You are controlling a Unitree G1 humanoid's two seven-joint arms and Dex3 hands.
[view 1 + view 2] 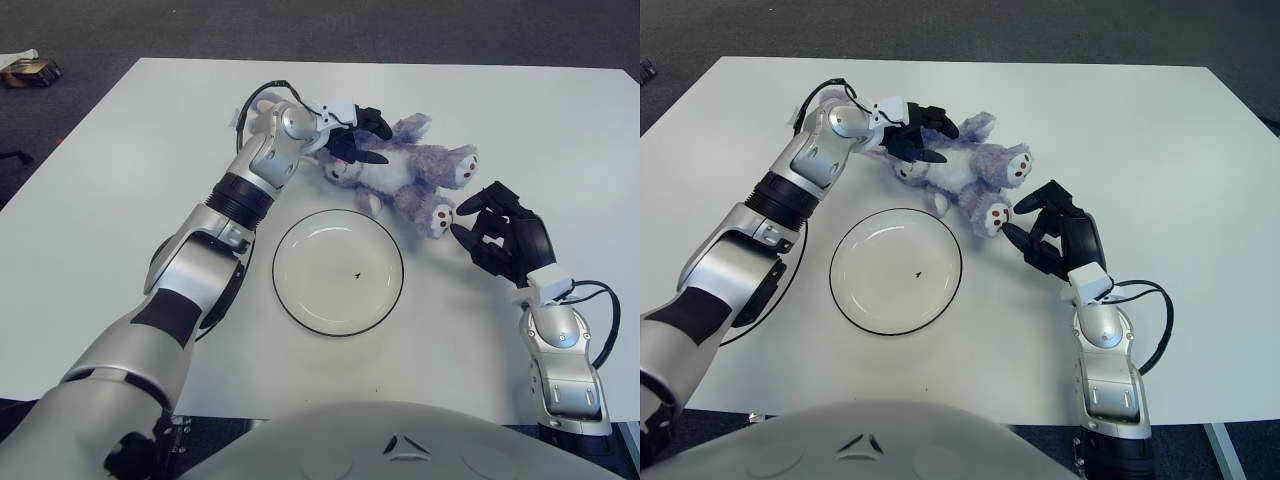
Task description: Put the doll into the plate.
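Observation:
A purple plush doll (pixel 418 168) lies on the white table (pixel 120 200), just beyond the far right of the plate, its feet pointing towards my right hand. My left hand (pixel 357 140) is shut on the doll's head end, black fingers curled over the fur. An empty white plate (pixel 318 288) with a dark rim sits at the table's middle, nearer me than the doll. My right hand (pixel 492 228) hovers to the right of the plate, fingers mostly closed, with its fingertips close to the doll's foot (pixel 442 213) and holding nothing.
The table's far edge runs just behind the doll, with dark floor beyond it. A small dark object (pixel 30 70) lies on the floor at the far left. A black cable (pixel 600 320) loops off my right forearm.

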